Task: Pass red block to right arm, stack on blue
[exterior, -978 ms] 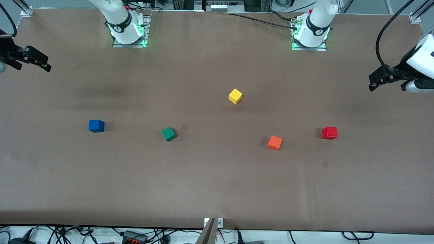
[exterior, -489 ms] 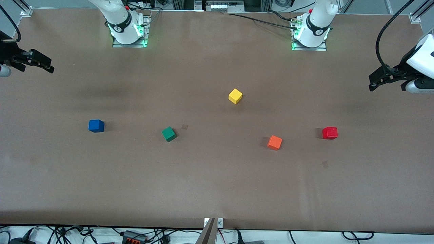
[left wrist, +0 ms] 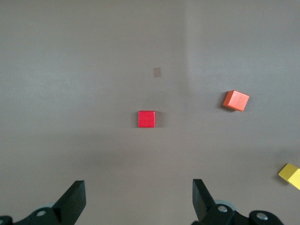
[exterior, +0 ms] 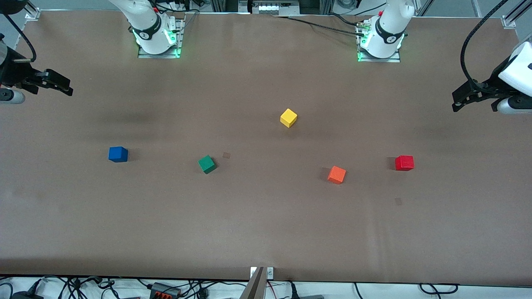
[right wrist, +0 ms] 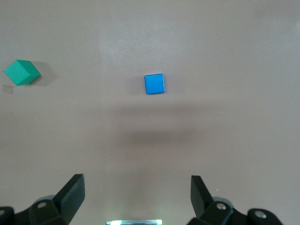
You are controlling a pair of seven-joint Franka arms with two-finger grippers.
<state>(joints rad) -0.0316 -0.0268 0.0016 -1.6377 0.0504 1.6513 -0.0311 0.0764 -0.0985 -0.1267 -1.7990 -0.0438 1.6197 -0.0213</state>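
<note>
Nearest the front camera: orange cube point(exterior: 336, 175), flat on the brown table point(exterior: 266, 232), toward the left arm's end; also seen from the left wrist point(left wrist: 236, 100).
Red block: point(exterior: 404, 162) a touch farther from the camera than the orange cube, beside it and closer to the left arm's end of the table; it sits alone, nothing touching it (square to the left wrist camera point(left wrist: 146, 119)).
Green cube: point(exterior: 207, 164) about level with the red block, turned at an angle, toward the right arm's end; the right wrist catches it too point(right wrist: 22, 72).
Blue cube: point(exterior: 118, 154) slightly farther again, beside the green cube and nearer the right arm's end, resting on the table, well apart from the red block; right wrist view has it point(right wrist: 154, 84).
Yellow cube: point(exterior: 288, 118) farthest of the five, near the table's middle; one corner peeks into the left wrist view point(left wrist: 291, 175).
Left gripper: point(exterior: 465, 96) up in the air over the table edge at the left arm's end, fingers point(left wrist: 75, 201) spread wide, holding nothing.
Right gripper: point(exterior: 56, 82) over the table edge at the right arm's end, fingers point(right wrist: 75, 192) wide apart, empty.
</note>
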